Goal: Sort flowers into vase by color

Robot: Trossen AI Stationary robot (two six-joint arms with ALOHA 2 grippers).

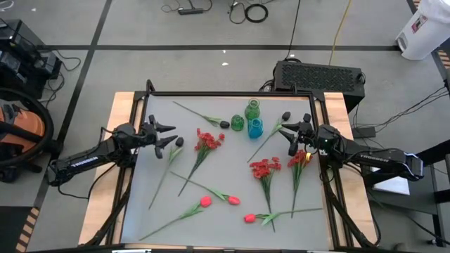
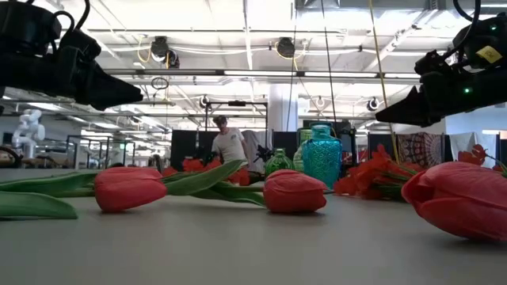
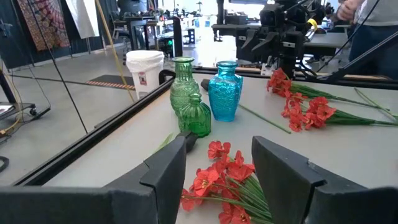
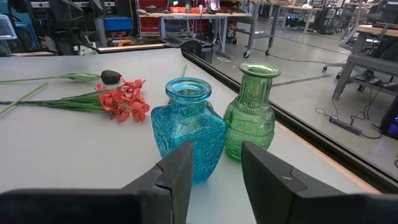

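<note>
Grey surface (image 1: 232, 211) carries everything, with flowers scattered across it. At its left side, the left claw (image 1: 171, 136) hangs above the surface with its fingers partly open and nothing between them; a dark bud (image 1: 178, 142) on a long stem lies just beside it. Next comes a red blossom spray (image 1: 209, 139), and nearer the front three pinkish-red tulips (image 1: 205, 202) lie flat. At the back centre, three glass vases stand close together: a tall green vase (image 1: 252, 109), a small green vase (image 1: 238, 124) and a blue vase (image 1: 255, 128), none holding a flower. Two more red clusters (image 1: 265, 167) lie right of centre. The right claw (image 1: 290, 135) hovers just right of the vases, its fingers partly apart and gripping nothing, with another dark bud (image 1: 285, 116) near it.
</note>
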